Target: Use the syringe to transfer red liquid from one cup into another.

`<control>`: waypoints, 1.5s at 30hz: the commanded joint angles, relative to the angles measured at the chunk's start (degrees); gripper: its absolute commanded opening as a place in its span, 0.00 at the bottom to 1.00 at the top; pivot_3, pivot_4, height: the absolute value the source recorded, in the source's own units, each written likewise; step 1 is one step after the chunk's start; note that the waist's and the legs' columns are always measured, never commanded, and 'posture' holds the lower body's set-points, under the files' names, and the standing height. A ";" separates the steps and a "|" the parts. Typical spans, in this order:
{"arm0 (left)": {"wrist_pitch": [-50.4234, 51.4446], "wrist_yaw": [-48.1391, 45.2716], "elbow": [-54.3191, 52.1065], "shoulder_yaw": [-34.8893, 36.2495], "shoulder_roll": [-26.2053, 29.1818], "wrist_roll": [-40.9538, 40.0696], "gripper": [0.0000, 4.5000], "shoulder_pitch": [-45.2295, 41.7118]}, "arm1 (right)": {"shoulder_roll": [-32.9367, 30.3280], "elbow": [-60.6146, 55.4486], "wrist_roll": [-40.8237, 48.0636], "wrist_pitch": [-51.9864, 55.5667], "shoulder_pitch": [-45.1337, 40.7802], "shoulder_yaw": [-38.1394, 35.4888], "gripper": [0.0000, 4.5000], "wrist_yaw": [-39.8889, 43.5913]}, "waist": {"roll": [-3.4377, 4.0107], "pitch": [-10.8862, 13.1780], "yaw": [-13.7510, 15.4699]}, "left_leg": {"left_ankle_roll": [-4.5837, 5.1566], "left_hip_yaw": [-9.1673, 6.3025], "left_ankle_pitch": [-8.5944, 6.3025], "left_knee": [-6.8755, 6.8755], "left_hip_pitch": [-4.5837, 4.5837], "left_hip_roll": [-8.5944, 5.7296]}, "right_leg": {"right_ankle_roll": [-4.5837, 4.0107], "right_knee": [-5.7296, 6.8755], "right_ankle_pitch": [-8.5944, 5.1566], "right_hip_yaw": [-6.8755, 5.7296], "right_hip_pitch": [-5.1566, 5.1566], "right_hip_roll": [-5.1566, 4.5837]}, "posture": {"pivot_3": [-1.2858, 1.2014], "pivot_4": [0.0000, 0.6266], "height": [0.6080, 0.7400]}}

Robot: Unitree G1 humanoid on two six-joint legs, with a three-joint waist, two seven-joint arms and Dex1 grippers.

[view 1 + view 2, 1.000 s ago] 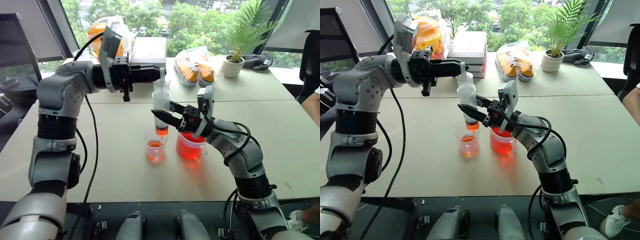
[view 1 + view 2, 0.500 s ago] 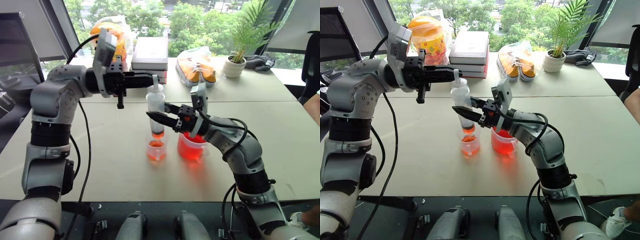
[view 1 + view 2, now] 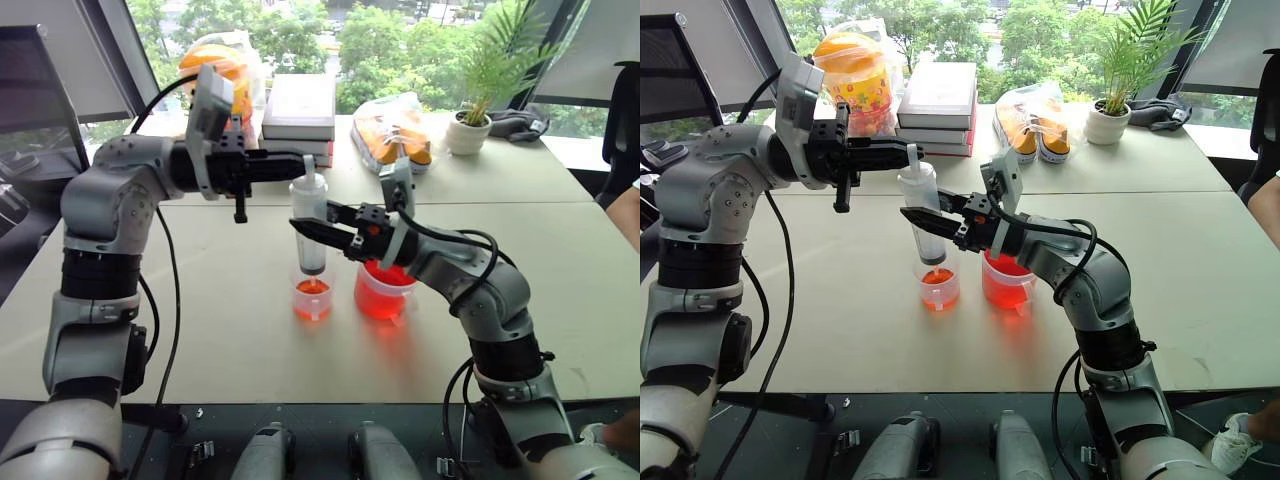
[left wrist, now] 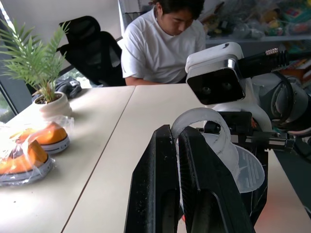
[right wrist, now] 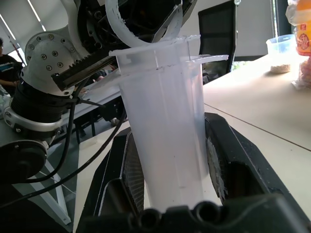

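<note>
1. Left arm reached level across from the table's left edge, elbow raised, left gripper (image 3: 300, 163) pointing right, fingers (image 4: 167, 184) pressed together through the ring at the plunger top of the syringe (image 3: 311, 225).
2. Right arm bent up from the near edge, forearm angled left, right gripper (image 3: 312, 233) clamped on the barrel, one finger on each side.
3. Held upright between both grippers, nozzle pointing down into the small narrow cup (image 3: 311, 297).
4. Stood mid-table with a little red liquid (image 3: 311, 290) in the bottom.
5. Wide red beaker (image 3: 385, 292) stood just beside it on the right, partly behind the right forearm.
6. Along the far edge: books (image 3: 299, 107), wrapped orange shoes (image 3: 398, 135), potted plant (image 3: 468, 125).
</note>
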 commanded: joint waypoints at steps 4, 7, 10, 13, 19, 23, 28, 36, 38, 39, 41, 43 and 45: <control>4.70 -2.82 -1.13 -4.64 -0.21 -0.79 0.01 0.44 | 1.53 -4.77 1.93 -4.51 -0.94 -4.52 0.31 -0.96 | 0.00 0.00 -0.04 | 0.00 -0.01 0.00 0.00 0.00 0.00 | 0.00 0.00 0.00 -0.01 0.00 0.01 | 0.52 0.24 1.00; 6.33 -2.08 -0.20 -3.68 0.35 -0.76 0.21 -0.82 | 1.78 -2.96 1.24 -4.84 -0.27 -3.81 0.31 -0.14 | 0.00 0.00 -0.08 | 0.00 0.00 0.00 0.00 0.00 0.00 | 0.00 0.00 0.00 0.00 0.00 0.01 | 0.52 0.24 1.00; 6.90 -1.38 1.19 -2.19 0.90 -0.71 0.52 -2.05 | 1.69 -1.87 0.77 -5.11 0.38 -3.37 0.31 0.33 | 0.00 0.00 -0.10 | 0.00 -0.01 0.00 0.00 0.00 0.00 | 0.00 0.01 0.00 -0.01 0.00 0.03 | 0.52 0.24 1.00; 8.12 -0.48 2.54 -0.31 1.14 -1.85 0.86 -3.25 | 1.30 -1.38 0.47 -5.37 1.26 -3.13 0.31 0.80 | 0.00 0.00 -0.10 | 0.00 -0.01 0.00 -0.01 0.00 0.01 | 0.00 0.01 0.00 -0.02 0.00 0.03 | 0.52 0.24 1.00; 6.21 -3.05 1.31 0.05 4.74 -1.56 0.98 -1.10 | 1.18 -1.00 0.35 -5.68 2.08 -2.71 0.31 0.89 | 0.00 0.00 -0.26 | 0.00 -0.01 0.00 -0.03 0.01 0.01 | 0.00 0.00 0.00 -0.01 -0.01 0.03 | 0.52 0.24 1.00; 4.43 -8.18 -1.81 -0.58 10.89 -1.11 0.98 4.18 | 1.16 -1.05 0.66 -5.22 2.07 -3.09 0.31 0.49 | 0.01 0.00 -0.35 | 0.00 -0.01 0.00 -0.04 0.01 0.02 | -0.01 -0.01 0.00 0.00 -0.01 0.02 | 0.52 0.24 1.00; -1.66 -10.64 -6.36 -2.73 14.17 1.63 0.98 12.14 | 0.58 -2.00 2.90 -2.71 1.36 -4.76 0.31 -0.41 | 0.01 0.00 0.17 | 0.00 0.00 0.00 -0.10 0.01 0.02 | -0.01 -0.08 -0.01 0.01 -0.01 -0.03 | 0.52 0.24 1.00; -2.72 -8.52 -7.81 -3.03 12.12 1.59 0.98 13.82 | -6.80 2.19 10.88 14.50 -12.86 -16.79 0.31 -15.78 | 0.01 0.02 0.19 | 0.01 -0.07 0.01 -0.05 -0.05 0.00 | -0.03 -0.15 0.01 -0.07 0.02 -0.11 | 0.52 0.24 1.00; -2.53 -7.76 -8.05 -3.01 11.32 1.36 0.98 14.23 | -11.37 6.42 12.76 21.85 -18.42 -20.17 0.31 -19.13 | 0.01 0.02 0.22 | 0.01 -0.07 0.01 -0.12 -0.05 0.00 | -0.04 -0.17 0.00 -0.07 0.00 -0.12 | 0.52 0.24 1.00; -2.34 -7.57 -8.16 -2.95 11.02 1.11 0.98 14.39 | -13.35 8.43 13.18 25.10 -20.61 -21.26 0.31 -20.38 | 0.02 0.02 0.20 | 0.01 -0.07 0.01 -0.15 -0.06 0.01 | -0.04 -0.21 0.00 -0.09 0.00 -0.12 | 0.52 0.24 1.00; -2.03 -6.83 -8.59 -2.75 10.27 0.74 0.98 14.78 | -17.42 12.65 12.20 30.73 -24.42 -22.24 0.31 -22.37 | 0.01 0.02 0.19 | 0.02 -0.05 0.00 -0.20 -0.07 0.01 | -0.05 -0.27 0.00 -0.07 0.00 -0.13 | 0.52 0.24 1.00; -2.00 -5.65 -8.55 -2.36 9.12 0.42 0.98 15.05 | -22.29 16.95 9.25 35.64 -27.21 -20.67 0.31 -23.11 | 0.02 0.02 0.15 | 0.03 -0.04 0.00 -0.25 -0.09 0.01 | -0.05 -0.35 0.00 -0.07 0.00 -0.13 | 0.52 0.24 1.00; -1.39 -5.02 -8.96 -2.03 8.33 -0.49 0.98 15.45 | -27.95 20.47 6.49 39.60 -27.31 -17.14 0.31 -21.25 | 0.02 0.03 0.21 | 0.05 0.01 -0.01 -0.27 -0.11 0.01 | -0.05 -0.39 0.00 -0.05 -0.01 -0.14 | 0.52 0.24 1.00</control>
